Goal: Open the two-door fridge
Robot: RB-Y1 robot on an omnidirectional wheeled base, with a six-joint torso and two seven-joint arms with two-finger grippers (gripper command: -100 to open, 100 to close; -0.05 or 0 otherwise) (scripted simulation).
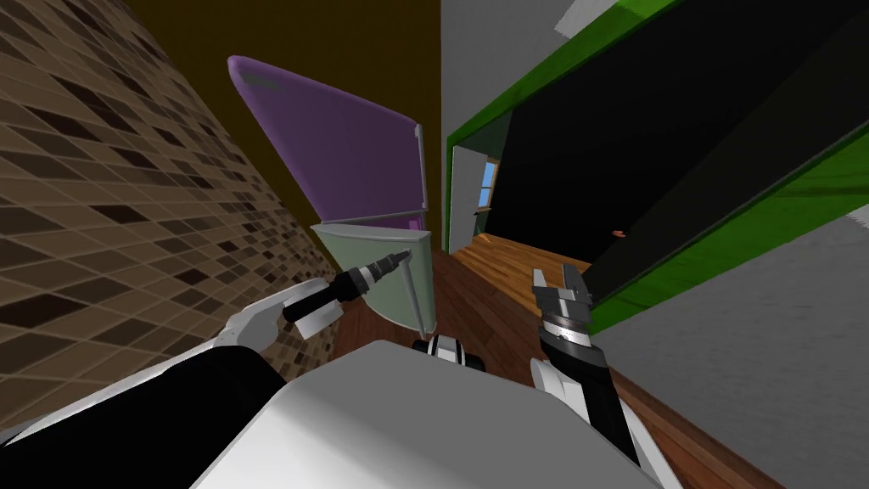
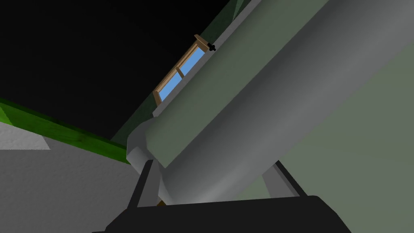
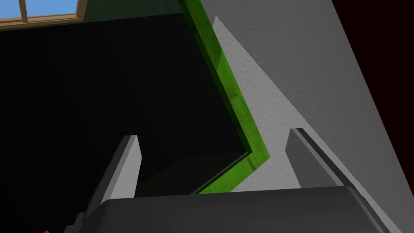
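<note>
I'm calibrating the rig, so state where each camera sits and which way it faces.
Head view: on the head, steeply down and forward at the fridge and its pale green lower door; both forearms show.
Left wrist view: on the left hand, looking along the left jaws, shut on the door's grey handle.
Right wrist view: on the right hand, past the open right jaws at a green frame and black area.
Shared: all three catch the window.

On the left arm (image 1: 255, 327), a white rounded shell is followed by a black forearm and a silver-banded wrist at the left hand (image 1: 404, 253). The right arm (image 1: 598, 399) is black, cased in white, with a ribbed silver collar below the right hand (image 1: 554, 278). Hands: dark box bodies, thin light grey blade fingers (image 3: 128, 162).
</note>
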